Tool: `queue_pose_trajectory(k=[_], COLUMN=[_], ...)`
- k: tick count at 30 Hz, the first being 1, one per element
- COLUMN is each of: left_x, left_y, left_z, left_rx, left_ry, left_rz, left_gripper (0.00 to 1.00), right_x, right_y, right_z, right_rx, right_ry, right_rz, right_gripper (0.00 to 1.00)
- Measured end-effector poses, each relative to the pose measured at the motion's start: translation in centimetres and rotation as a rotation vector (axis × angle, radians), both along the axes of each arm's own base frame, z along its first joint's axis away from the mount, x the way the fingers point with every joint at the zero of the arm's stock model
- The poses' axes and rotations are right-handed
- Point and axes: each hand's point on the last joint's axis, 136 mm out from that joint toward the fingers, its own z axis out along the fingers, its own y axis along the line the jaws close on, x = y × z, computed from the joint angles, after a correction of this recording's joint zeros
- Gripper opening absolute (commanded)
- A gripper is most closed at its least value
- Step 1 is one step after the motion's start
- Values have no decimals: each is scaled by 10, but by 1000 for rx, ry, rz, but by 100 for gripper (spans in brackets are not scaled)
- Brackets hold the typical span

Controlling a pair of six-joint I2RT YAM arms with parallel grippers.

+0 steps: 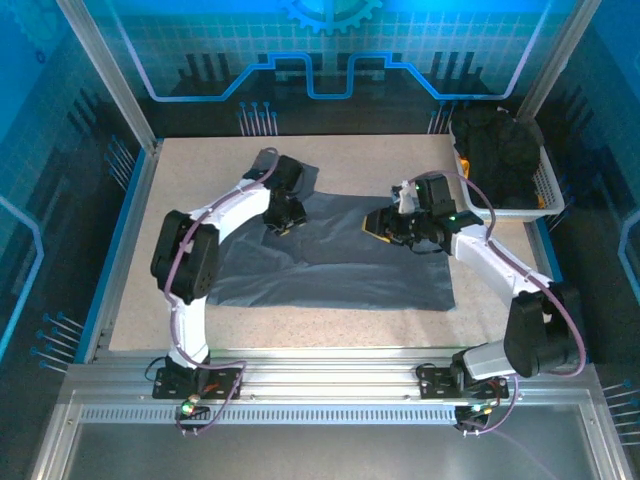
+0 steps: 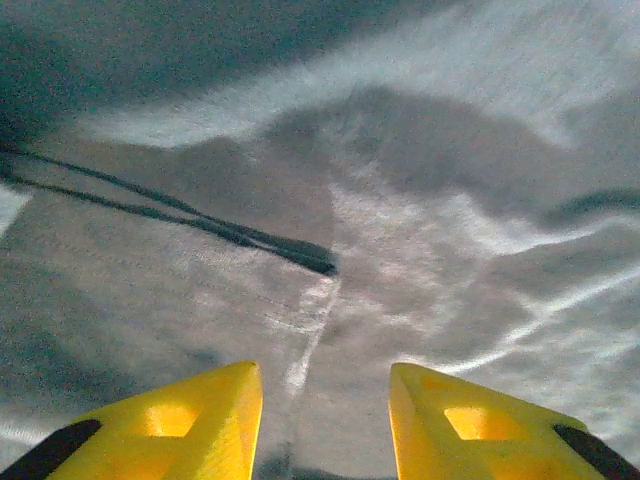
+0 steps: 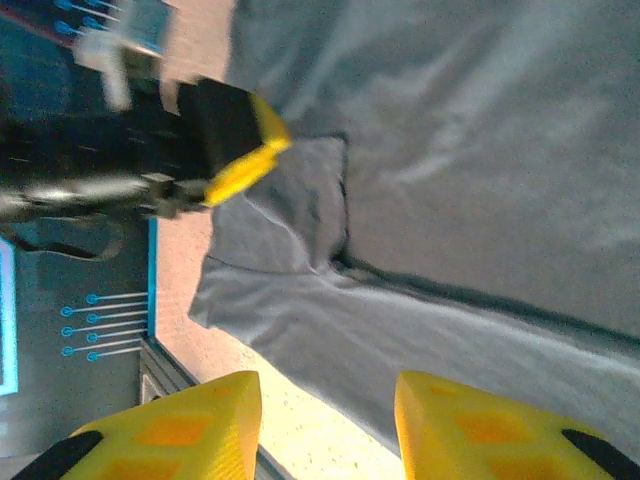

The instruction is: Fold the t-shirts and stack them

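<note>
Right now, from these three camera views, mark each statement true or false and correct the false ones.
1. A grey t-shirt lies spread on the table. True.
2. The white basket stands at the far left corner. False: the far right corner.
3. The basket is empty. False: dark clothes lie in it.
4. The right gripper has its jaws apart. True.
5. The left gripper has its jaws shut on the shirt. False: they stand apart, holding nothing.

Overhead; 2 wrist close-ups on t-shirt (image 1: 340,268)
</note>
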Motion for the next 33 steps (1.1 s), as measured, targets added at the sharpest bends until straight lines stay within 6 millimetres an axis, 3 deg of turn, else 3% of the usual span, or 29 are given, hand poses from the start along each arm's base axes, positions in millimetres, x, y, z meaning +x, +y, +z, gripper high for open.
queue_pose_trajectory(k=[6, 14, 25, 31, 33], left_x=[2, 4, 5, 5, 5], left_y=[-1, -11, -5, -6, -6], left_z=[-26, -28, -42, -42, -41], left_rx=[114, 197, 262, 276, 283], left_ry=[19, -12, 1, -6, -9], left_rz=[-128, -239, -276, -302, -305], left_gripper=[39, 35, 25, 3, 0], right_x=[7, 7, 7, 7, 7], right_y=[2, 1, 1, 1, 1], right_z=[13, 13, 13, 14, 14], right_rx=[19, 24, 25, 28, 28], right_ry=[-47, -39, -38, -35, -34], right_rz=[-9, -17, -17, -17, -17], right_gripper=[41, 41, 41, 40, 40])
